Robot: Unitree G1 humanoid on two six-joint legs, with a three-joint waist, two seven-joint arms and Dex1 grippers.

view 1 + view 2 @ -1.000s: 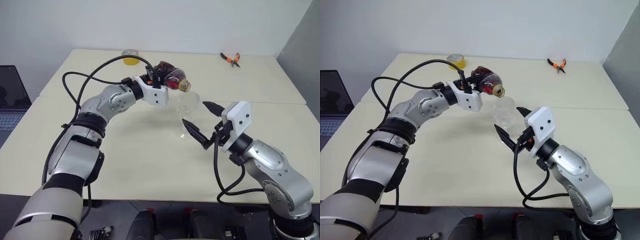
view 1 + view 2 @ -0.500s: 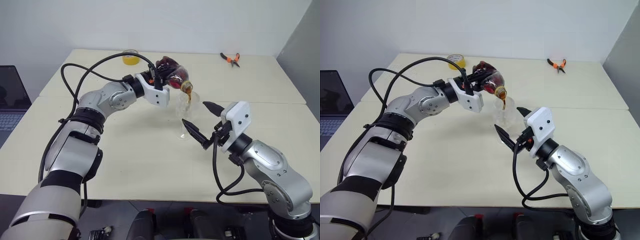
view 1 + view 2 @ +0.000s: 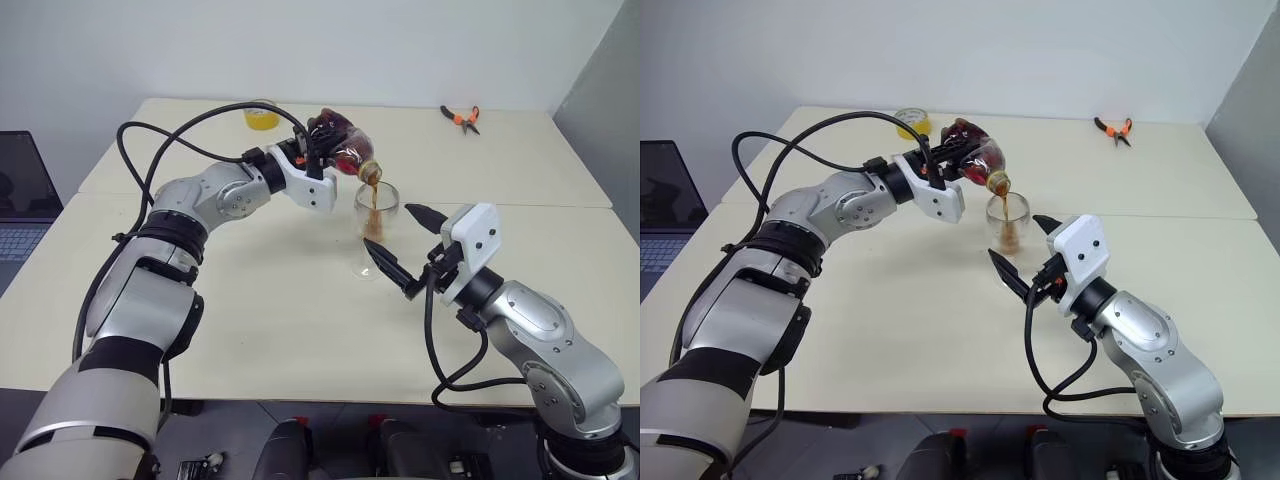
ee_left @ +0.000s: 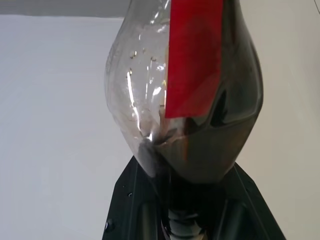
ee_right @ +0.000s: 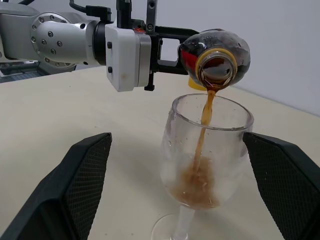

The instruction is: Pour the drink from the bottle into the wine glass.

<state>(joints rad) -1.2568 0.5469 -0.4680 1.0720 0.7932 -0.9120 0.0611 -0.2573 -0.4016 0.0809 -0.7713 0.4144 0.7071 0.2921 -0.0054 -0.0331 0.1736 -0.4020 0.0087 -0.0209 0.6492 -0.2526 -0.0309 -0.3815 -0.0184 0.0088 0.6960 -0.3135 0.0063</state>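
Observation:
My left gripper (image 3: 322,142) is shut on the bottle (image 3: 346,152) and holds it tipped, mouth down, just over the wine glass (image 3: 375,218). The cap is off. A thin brown stream of the drink (image 5: 204,131) falls from the mouth into the bowl, where a little brown liquid lies. In the left wrist view the bottle (image 4: 200,90) shows its red label, with dark liquid on one side. The glass stands upright on the table. My right gripper (image 5: 177,142) is open, one finger on each side of the bowl and apart from it.
A yellow tape roll (image 3: 261,117) lies at the table's far edge, and orange-handled pliers (image 3: 461,117) lie at the far right. A laptop (image 3: 20,200) sits off the table's left side. A grey partition stands on the right.
The left wrist has rolled and tipped the bottle further. A second ago nothing flowed; now the drink streams into the glass and collects there. The right gripper has stayed still.

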